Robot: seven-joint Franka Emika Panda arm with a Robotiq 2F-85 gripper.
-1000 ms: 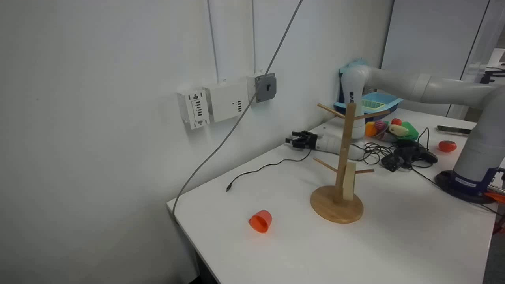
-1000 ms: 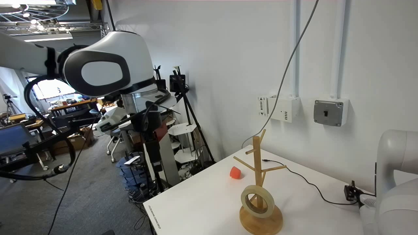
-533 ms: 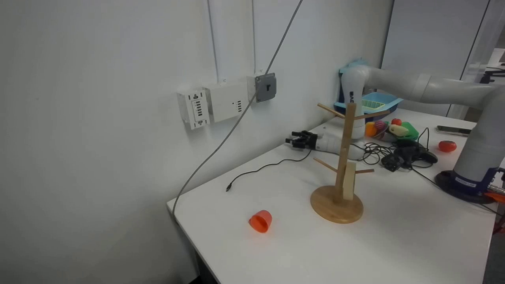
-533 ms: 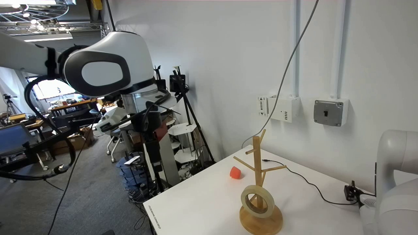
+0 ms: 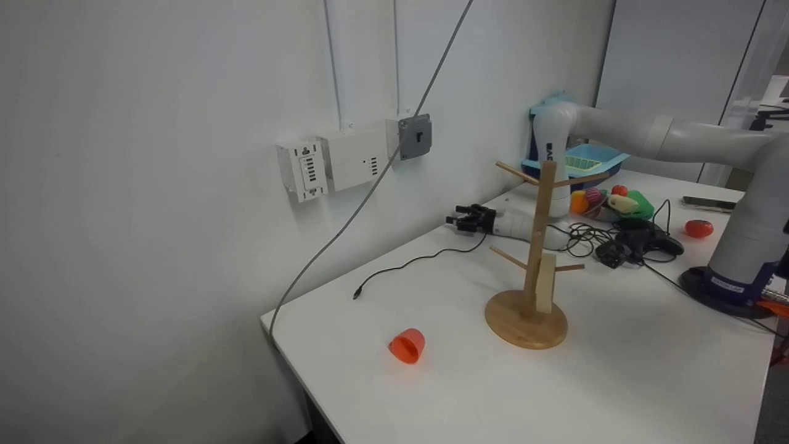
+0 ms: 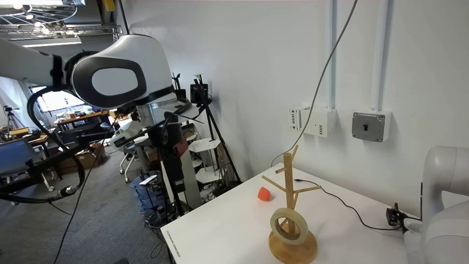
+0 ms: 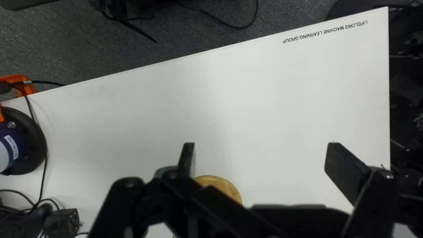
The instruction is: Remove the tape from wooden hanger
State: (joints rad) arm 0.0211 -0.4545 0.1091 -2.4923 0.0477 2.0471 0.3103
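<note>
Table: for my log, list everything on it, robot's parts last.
Tape: one, beige, around low peg
Hanger: one, tan, on table
Cup: one, orange, on table
Loose cable: one, black, near wall
Second arm: one, grey, on table
Gear: count unclear, black, near second arm
Round thing: one, red, near gear
Food shapes: several, mixed, near gear
Bins: count unclear, blue, near wall
Slab: one, dark, near round thing
Franka: one, white, in an exterior view
Jaws: two, black, open, wrist view
</note>
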